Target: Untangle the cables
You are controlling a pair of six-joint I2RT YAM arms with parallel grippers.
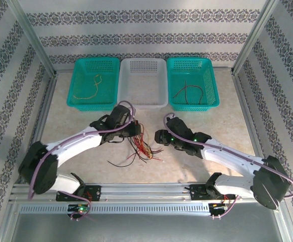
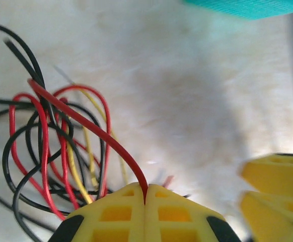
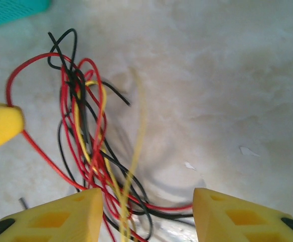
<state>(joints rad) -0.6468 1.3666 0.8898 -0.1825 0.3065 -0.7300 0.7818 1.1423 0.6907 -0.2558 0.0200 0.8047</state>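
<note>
One red cable (image 2: pixel 101 133) is clamped in the left gripper (image 2: pixel 145 201); the open right gripper (image 3: pixel 147 202) straddles the tangle (image 3: pixel 86 126).

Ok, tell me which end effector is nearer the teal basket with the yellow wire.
Left. The left end effector sits just off the near right corner of the teal basket; the right end effector lies farther right, across the tangle.

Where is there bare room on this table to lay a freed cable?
Bare table between the right teal basket and the right arm, and between the left teal basket and the left arm. The white basket is empty. Crowded mid-table: cables between the left hand and right hand.
</note>
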